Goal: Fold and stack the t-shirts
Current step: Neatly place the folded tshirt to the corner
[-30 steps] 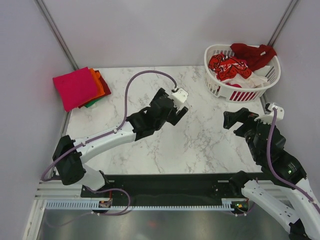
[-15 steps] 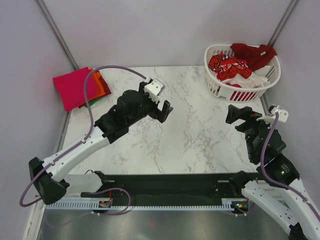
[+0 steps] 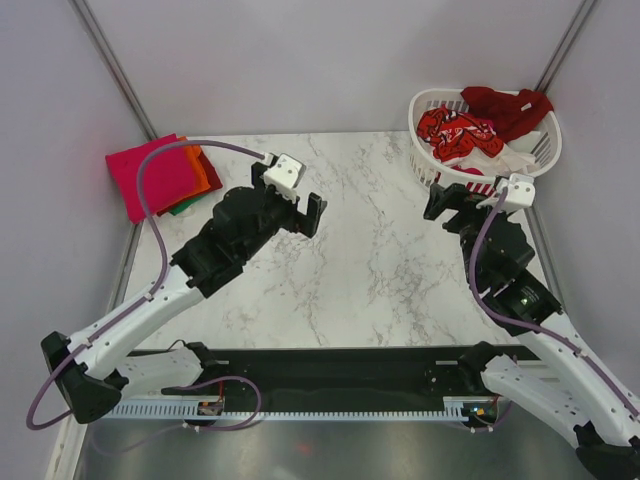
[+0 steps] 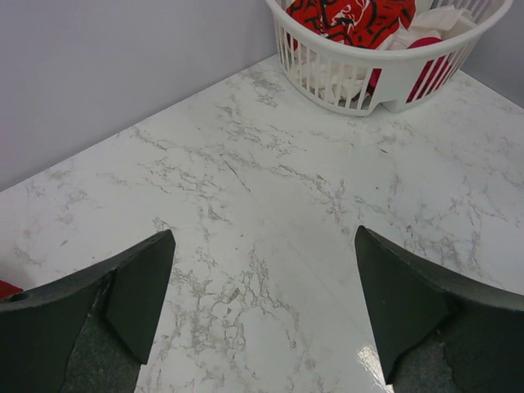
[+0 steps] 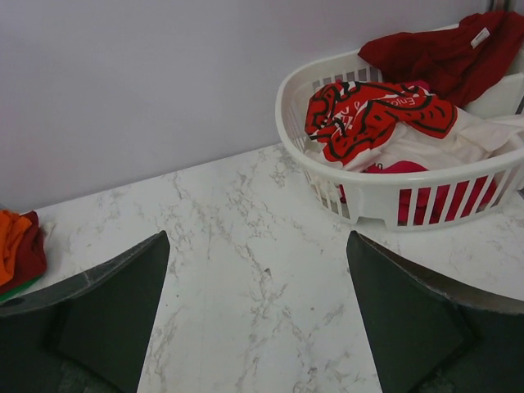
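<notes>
A: Where are the cloth t-shirts (image 3: pixel 462 133) kept?
B: Some are heaped in the white slatted plastic basket (image 3: pixel 428 168); a folded magenta-topped stack (image 3: pixel 155 178) is laid far-left.
A: Claws?
B: Left gripper (image 4: pixel 262 237), right gripper (image 5: pixel 255 237): spread wide, empty.

The left arm (image 3: pixel 228 236) and right arm (image 3: pixel 500 265) have white links, black joint housings and looping purple cables (image 3: pixel 139 196).

The right gripper (image 5: pixel 258 246) is seen spread wide above the desk (image 5: pixel 237 336). A red-patterned t-shirt (image 5: pixel 372 115) and a dark red t-shirt (image 5: pixel 442 53) are held in the basket (image 5: pixel 323 172).
</notes>
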Action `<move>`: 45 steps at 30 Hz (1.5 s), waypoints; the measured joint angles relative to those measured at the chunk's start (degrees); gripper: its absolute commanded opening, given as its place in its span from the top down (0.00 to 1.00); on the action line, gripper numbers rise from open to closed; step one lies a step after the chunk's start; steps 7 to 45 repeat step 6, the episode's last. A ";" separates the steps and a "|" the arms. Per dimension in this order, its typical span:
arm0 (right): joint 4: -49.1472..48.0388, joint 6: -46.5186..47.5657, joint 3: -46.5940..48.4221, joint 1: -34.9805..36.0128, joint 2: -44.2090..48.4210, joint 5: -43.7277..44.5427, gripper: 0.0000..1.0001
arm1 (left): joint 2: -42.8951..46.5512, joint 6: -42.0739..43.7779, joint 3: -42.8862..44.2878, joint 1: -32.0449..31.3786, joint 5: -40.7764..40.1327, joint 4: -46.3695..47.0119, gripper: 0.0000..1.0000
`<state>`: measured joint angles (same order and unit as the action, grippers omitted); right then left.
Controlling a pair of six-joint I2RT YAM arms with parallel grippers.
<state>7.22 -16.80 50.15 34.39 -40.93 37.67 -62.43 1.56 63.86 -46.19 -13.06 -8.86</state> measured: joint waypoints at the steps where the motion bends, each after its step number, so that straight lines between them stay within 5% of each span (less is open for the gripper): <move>1: -0.52 0.13 0.15 0.00 -0.63 -0.31 0.02 | 0.22 0.02 -0.20 0.00 -0.46 0.02 0.02; 45: -2.97 0.42 0.46 0.00 -3.45 -1.88 0.02 | 0.68 0.13 -0.50 0.00 -2.58 0.09 0.03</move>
